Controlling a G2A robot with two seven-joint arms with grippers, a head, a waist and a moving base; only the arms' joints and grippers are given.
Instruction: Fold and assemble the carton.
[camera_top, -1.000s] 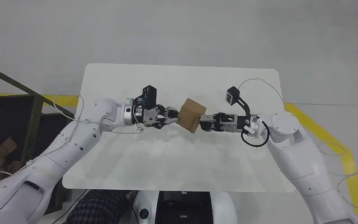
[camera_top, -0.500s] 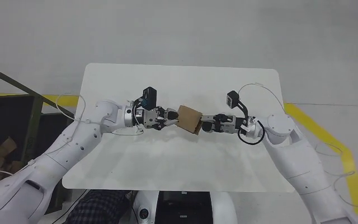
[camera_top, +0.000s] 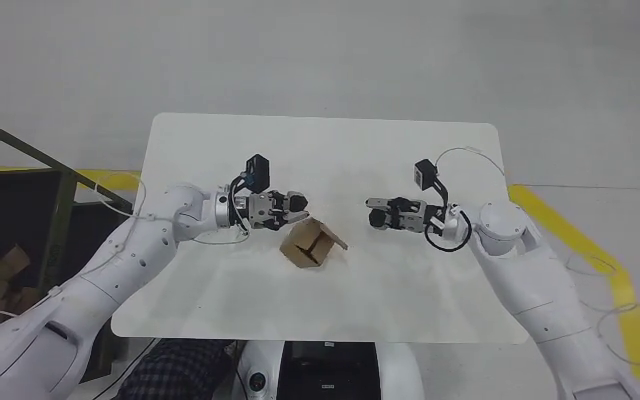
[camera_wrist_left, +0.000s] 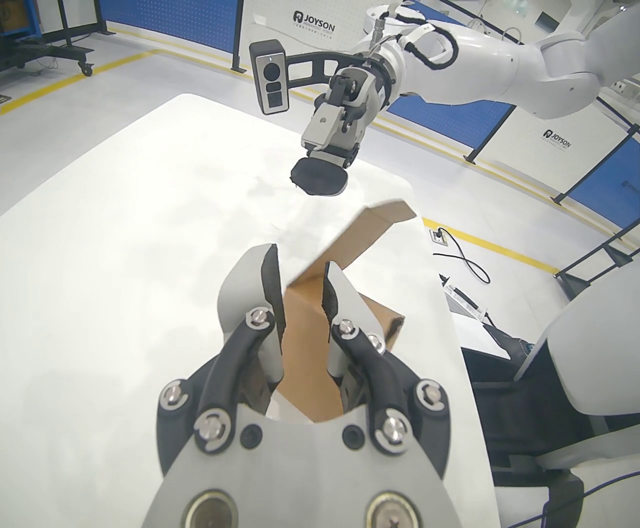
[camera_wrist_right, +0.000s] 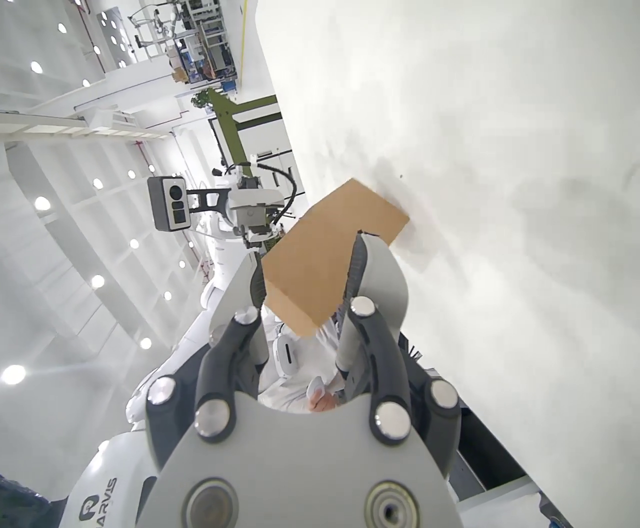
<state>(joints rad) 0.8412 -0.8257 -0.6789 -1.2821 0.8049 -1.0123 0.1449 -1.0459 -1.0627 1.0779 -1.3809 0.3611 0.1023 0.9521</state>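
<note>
Since half a second ago the carton (camera_top: 312, 244) has left the hold of the left gripper (camera_top: 298, 205) and the right gripper (camera_top: 372, 212), which then pinched it from either side above the surface. It is now in the air over the white table (camera_top: 420, 160), a little toward 6 o'clock of the tabletop's middle in the top view. Its open mouth faces up, with one flap sticking out toward 3 o'clock. The left gripper has drawn back to about 11 o'clock of the carton, its fingers moderately parted with nothing between them. The right gripper has pulled away to about 2 o'clock of the carton, clear of it, and it too is spread and empty. The tabletop is a plain matte white slab with rounded corners. Around it lies a pale grey floor (camera_top: 320, 60), with a yellow line (camera_top: 540, 203) at 3 o'clock of the table and a dark rack (camera_top: 65, 230) at 9 o'clock. In the left wrist view, blue wall panels (camera_wrist_left: 170, 20) stand at the far side of the room
</note>
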